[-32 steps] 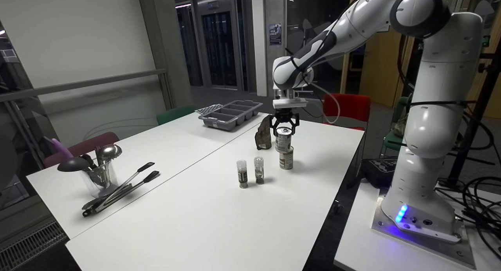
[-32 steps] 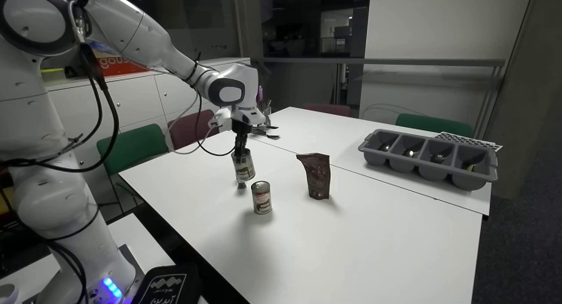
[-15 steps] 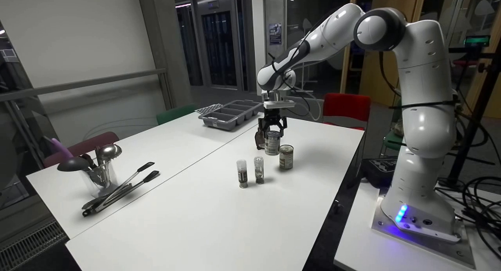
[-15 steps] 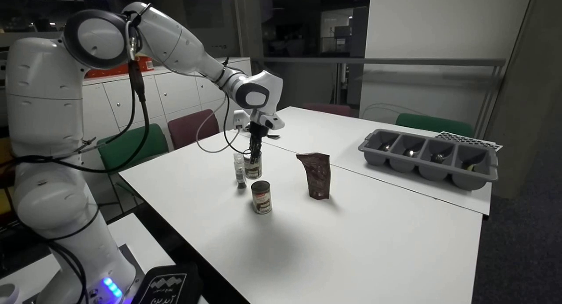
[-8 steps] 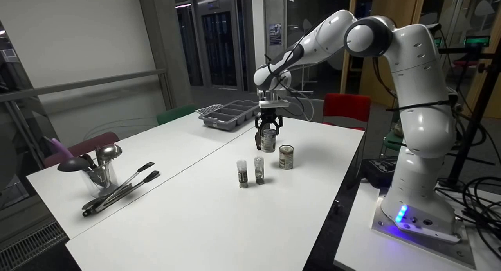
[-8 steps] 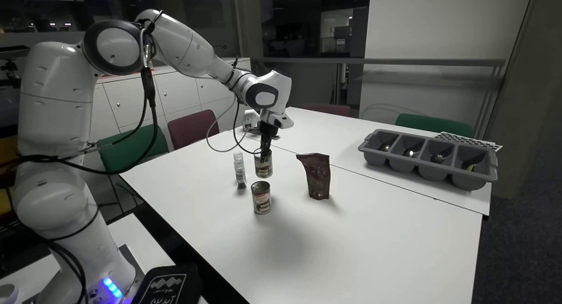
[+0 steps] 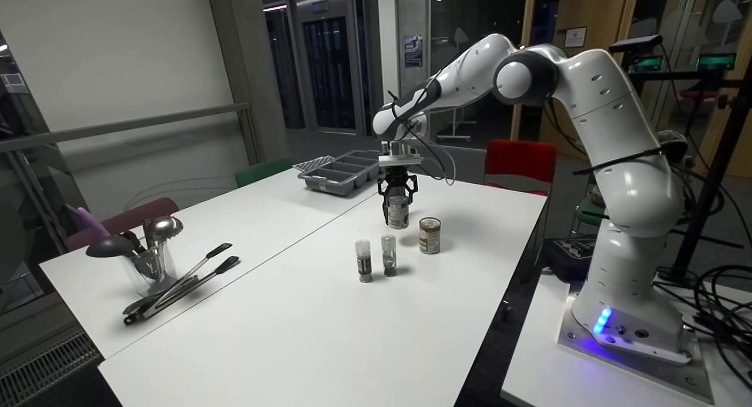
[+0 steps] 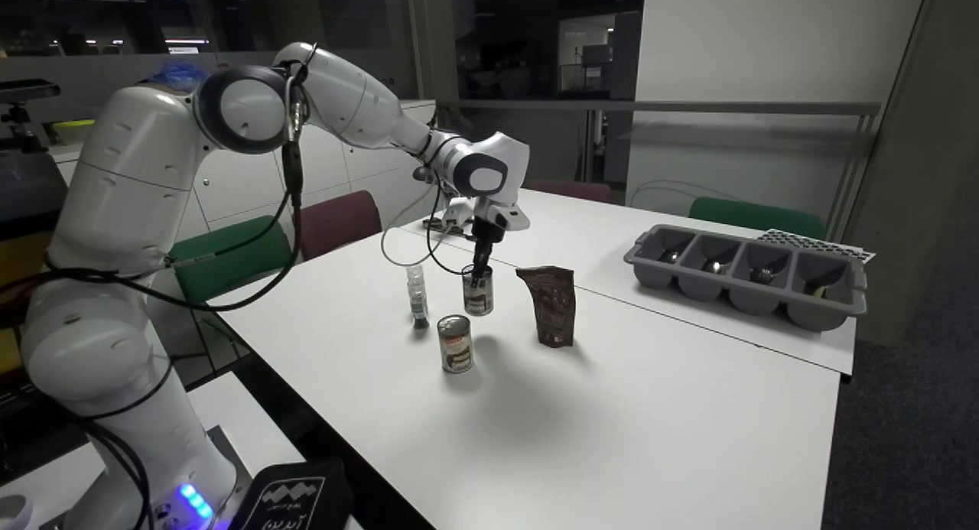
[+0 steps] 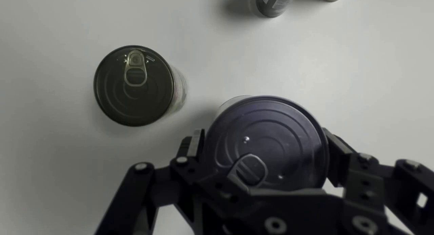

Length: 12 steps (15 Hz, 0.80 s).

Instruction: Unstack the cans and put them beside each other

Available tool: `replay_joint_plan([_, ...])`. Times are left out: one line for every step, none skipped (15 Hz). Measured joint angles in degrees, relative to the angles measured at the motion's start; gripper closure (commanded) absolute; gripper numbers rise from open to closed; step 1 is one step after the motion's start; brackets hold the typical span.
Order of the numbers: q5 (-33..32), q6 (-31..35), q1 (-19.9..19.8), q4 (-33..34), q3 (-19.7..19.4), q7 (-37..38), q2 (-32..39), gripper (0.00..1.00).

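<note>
One can [image 7: 429, 236] stands upright on the table, with a printed label and a dark metal lid; it also shows in an exterior view [image 8: 456, 346] and in the wrist view [image 9: 135, 89]. My gripper [image 7: 398, 199] is shut around a second, similar can [image 7: 398, 214], also seen in an exterior view [image 8: 479, 299]. In the wrist view the fingers [image 9: 264, 141] lie on both sides of this can's lid [image 9: 271, 136]. The held can is upright and seems slightly above the table, beside and apart from the standing can.
Two small glass shakers [image 7: 364, 263] stand near the cans. A brown pouch [image 8: 552, 308] stands close to the held can. A grey compartment tray [image 7: 329, 185] lies farther back. Tongs [image 7: 182, 286] and a utensil cup [image 7: 150, 272] are at the far side.
My gripper has carried the held can away from the standing can, past the shakers and toward the pouch. Over the last half second it has come slightly lower. The standing can has not moved.
</note>
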Motion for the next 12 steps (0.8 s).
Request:
replay_joint_plan([0.0,-0.6,-0.2,1.6,0.0,0.3,1.4,0.43])
replay_joint_plan([0.0,-1.0,-0.3,3.1,0.0,0.4,2.7,0.43])
replay_joint_plan([0.1,-1.2,-0.5,4.4,0.0,0.4,3.9,0.43])
replay_joint_plan([0.3,-1.2,-0.6,5.7,0.0,0.4,5.0,0.43])
replay_joint_plan([0.8,-1.2,-0.6,6.8,0.0,0.4,6.0,0.43])
replay_joint_plan([1.3,-1.2,-0.7,8.0,0.0,0.4,7.0,0.43])
replay_joint_plan([1.7,-1.2,-0.7,9.1,0.0,0.4,7.8,0.43])
replay_joint_plan([2.2,-1.2,-0.8,10.1,0.0,0.4,8.6,0.43])
replay_joint_plan([2.5,-1.2,-0.8,11.2,0.1,0.5,9.4,0.43])
replay_joint_plan([2.8,-1.2,-0.9,12.3,0.1,0.5,10.3,0.43])
replay_joint_plan([2.9,-1.2,-0.9,13.3,0.1,0.6,11.1,0.43])
replay_joint_plan([2.9,-1.2,-0.9,14.2,0.1,0.7,11.9,0.43])
